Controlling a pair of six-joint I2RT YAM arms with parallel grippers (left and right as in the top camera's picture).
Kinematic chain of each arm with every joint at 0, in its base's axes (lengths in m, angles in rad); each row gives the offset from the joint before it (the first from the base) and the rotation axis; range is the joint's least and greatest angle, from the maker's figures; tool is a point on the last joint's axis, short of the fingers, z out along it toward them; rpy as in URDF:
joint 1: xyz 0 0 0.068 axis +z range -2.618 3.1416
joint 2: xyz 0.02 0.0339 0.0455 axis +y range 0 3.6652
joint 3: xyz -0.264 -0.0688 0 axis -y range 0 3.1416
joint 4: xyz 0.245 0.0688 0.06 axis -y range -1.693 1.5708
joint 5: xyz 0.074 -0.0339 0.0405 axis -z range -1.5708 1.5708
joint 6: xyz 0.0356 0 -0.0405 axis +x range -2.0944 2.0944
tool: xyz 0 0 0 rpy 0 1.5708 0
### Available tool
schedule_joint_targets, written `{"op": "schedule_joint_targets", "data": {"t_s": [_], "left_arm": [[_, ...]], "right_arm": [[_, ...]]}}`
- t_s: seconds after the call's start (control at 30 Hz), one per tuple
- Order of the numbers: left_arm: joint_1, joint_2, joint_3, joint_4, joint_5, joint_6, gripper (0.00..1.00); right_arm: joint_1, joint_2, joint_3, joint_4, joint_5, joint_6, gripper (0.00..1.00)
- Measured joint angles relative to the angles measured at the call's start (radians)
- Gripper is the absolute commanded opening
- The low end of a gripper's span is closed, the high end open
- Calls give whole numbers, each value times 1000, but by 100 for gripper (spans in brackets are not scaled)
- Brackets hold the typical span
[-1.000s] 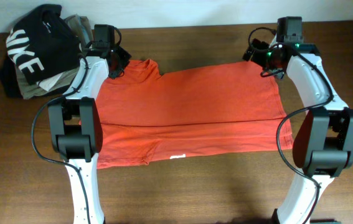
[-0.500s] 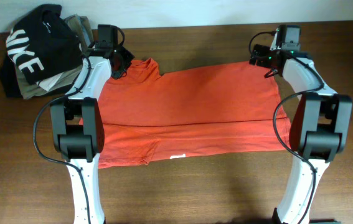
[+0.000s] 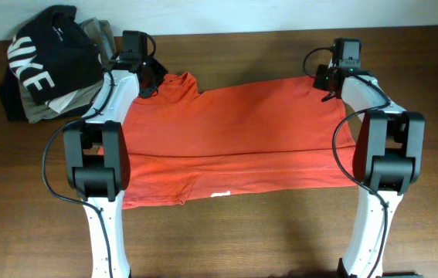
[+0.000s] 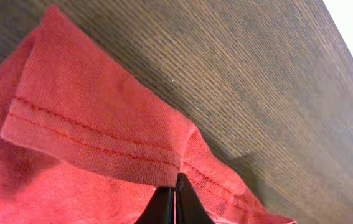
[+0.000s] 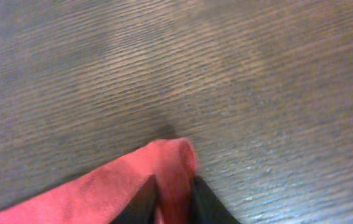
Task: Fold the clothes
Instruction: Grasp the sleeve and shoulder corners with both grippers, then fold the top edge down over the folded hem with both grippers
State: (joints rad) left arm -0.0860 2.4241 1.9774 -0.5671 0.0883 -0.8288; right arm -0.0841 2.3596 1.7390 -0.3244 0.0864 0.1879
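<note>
The left gripper is clenched on a double-stitched hem of the red-orange T-shirt. Its two dark fingers are pressed together with a sliver of cloth pinched between them, at the shirt's far left corner. The right gripper is still closing on a bunched fold of the same fabric at the far right corner, with the tip of the cloth poking out between its fingers. The shirt lies spread across the dark wooden table between the two arms, a lengthwise crease running along it, and a black garment with white letters is heaped on olive-grey clothes near the table's far left corner.
</note>
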Motion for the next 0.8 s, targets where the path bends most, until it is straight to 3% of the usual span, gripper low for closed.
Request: {"op": "schedule_joint_targets", "data": {"t_s": [0.07,0.27,0.53,0.8], "left_arm": [[0,0,0,4,2,84,0],[2,0,3,-40,100,281,0],[18,-167,14,-378,64,411,0],[23,-203,15,-690,-39,470,0]], "right_arm": [[0,0,0,-1,3,27,4],[0,5,103,-171,35,48,4],[0,8,262,-470,106,81,4],[-38,9,383,-766,120,150,4]]}}
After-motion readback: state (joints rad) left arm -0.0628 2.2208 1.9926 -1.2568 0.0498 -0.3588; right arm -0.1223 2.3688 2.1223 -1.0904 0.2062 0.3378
